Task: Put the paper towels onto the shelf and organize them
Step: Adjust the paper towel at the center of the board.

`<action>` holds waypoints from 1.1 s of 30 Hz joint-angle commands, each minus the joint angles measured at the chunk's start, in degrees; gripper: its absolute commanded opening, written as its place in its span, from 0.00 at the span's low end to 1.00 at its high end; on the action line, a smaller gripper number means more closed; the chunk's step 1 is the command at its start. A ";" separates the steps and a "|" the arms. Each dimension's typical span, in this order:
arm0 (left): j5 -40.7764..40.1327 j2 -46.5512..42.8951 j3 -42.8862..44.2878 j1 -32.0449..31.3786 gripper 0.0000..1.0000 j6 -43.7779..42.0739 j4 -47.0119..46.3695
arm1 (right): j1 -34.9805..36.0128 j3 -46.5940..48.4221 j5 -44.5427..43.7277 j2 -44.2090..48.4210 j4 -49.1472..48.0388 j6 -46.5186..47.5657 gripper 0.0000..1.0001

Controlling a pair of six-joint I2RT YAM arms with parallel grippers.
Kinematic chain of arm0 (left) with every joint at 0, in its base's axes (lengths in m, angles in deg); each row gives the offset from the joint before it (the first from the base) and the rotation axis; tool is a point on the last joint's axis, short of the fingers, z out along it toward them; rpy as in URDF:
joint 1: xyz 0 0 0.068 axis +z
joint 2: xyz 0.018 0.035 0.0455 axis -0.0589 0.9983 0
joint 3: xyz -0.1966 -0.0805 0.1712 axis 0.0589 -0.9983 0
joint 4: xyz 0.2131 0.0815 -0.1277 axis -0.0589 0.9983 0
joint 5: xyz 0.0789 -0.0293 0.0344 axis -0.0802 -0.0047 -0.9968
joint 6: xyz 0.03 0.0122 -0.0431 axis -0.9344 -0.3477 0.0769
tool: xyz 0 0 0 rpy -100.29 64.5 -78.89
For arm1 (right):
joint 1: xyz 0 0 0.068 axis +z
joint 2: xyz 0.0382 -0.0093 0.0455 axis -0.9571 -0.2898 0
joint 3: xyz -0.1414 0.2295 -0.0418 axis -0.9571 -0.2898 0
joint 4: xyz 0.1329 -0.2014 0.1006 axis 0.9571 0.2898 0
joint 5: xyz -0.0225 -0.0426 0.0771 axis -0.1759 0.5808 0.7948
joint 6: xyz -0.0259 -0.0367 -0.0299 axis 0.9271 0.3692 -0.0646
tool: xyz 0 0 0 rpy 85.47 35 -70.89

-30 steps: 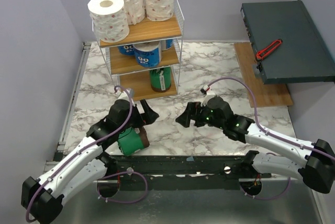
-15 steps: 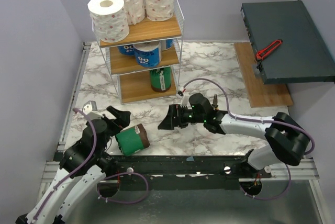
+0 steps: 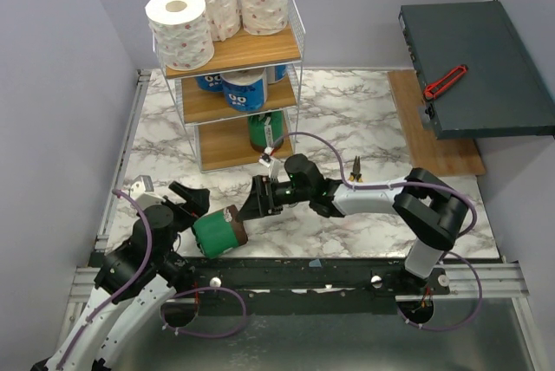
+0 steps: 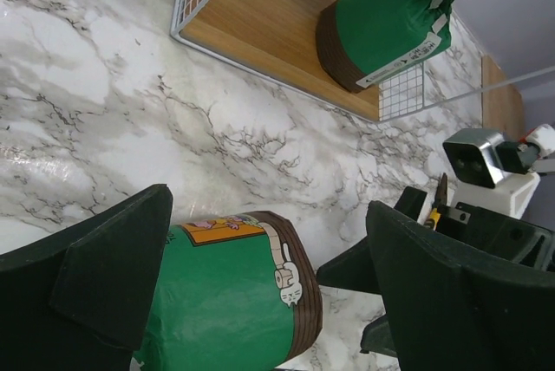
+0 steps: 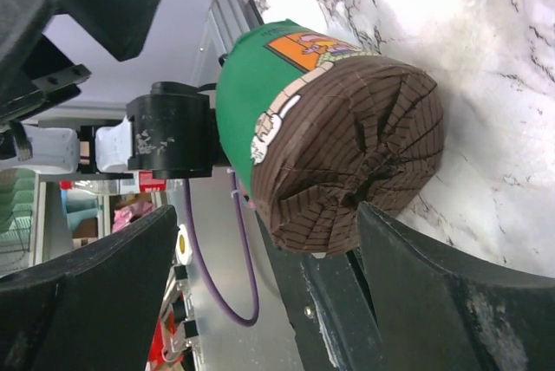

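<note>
The tall white wire shelf with three light-brown wooden boards [image 3: 260, 50] stands at the far side of the marble-patterned table [image 3: 364, 111]; on its top board three fat white paper towel rolls with pink-red speckles [image 3: 208, 3] stand upright and close together; the middle board holds blue-wrapped rolls with cartoon eyes [image 3: 244, 89], and the bottom board holds one upright green-wrapped roll with brown ends [image 3: 266, 131]. A second green-wrapped roll [image 3: 219, 231] lies on its side on the table near the front edge, well apart from the shelf; one brown end of it faces the right gripper [image 3: 251, 202]. The left gripper [image 3: 189, 202] is at this lying roll with its jaws spread wide; in the left wrist view the roll is between the two black fingers [image 4: 104, 276] with a clear gap on one side, so it is not clenched. The right gripper's jaws are also released, standing wide in front of the brown end [image 5: 355, 154]; whether they touch it cannot be told
</note>
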 commanded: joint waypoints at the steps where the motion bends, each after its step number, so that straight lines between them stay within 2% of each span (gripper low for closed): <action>1: -0.46 -2.07 0.28 0.14 0.97 0.01 1.41 | 1.51 2.45 2.10 -3.18 -1.73 -2.01 0.84; 12: -0.45 -5.20 -0.82 0.13 0.97 0.60 1.89 | 3.36 6.74 4.46 -8.66 0.49 -3.19 0.76; 19: -0.15 -4.60 -0.73 0.13 0.97 0.67 1.89 | 3.53 6.85 4.73 -9.58 2.82 -3.33 0.80; 25: -0.12 -4.47 -1.09 0.15 0.97 0.68 1.72 | 4.07 7.22 6.45 -11.30 1.19 -4.72 0.80; 33: 0.23 -4.47 -1.25 0.13 0.97 0.84 1.65 | 4.84 8.19 6.42 -13.09 0.89 -5.62 0.70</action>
